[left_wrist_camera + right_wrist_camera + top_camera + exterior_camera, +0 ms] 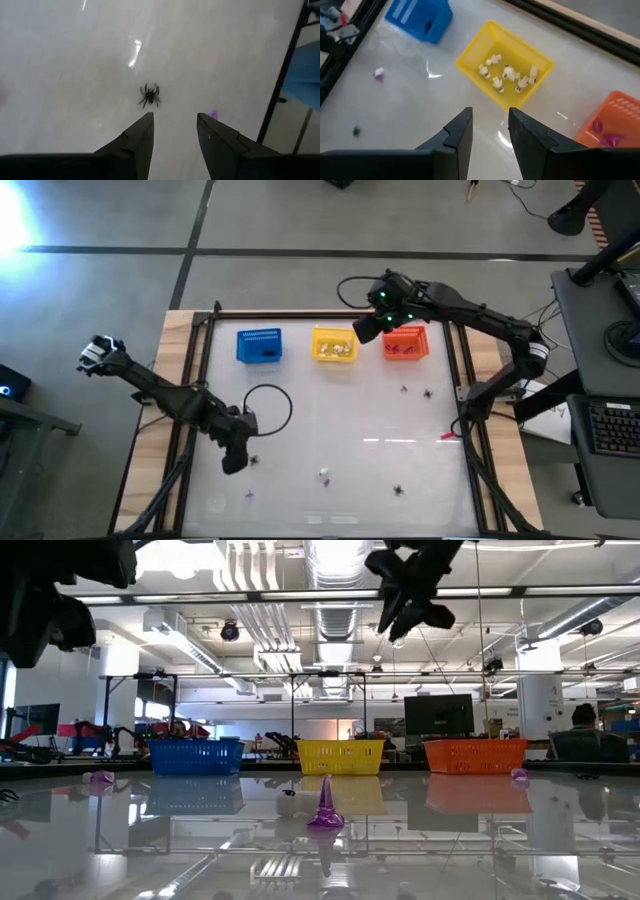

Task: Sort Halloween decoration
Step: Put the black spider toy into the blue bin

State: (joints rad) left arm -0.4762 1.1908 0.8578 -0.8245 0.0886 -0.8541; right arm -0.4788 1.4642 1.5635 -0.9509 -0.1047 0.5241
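High view, from the left: the left hand [237,463] hovers spread and empty above a black spider [149,95] on the counter [340,420]. White trinkets [507,75] fill the yellow basket [334,345], purple ones [606,133] the orange basket [405,343]. The right hand [366,328] hangs parted, empty, between them. Several trinkets [324,475] lie unsorted

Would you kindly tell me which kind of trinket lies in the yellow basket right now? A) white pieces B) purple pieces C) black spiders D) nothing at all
A: in the right wrist view, the yellow basket holds a cluster of small white pieces, while the purple ones sit in the orange basket.
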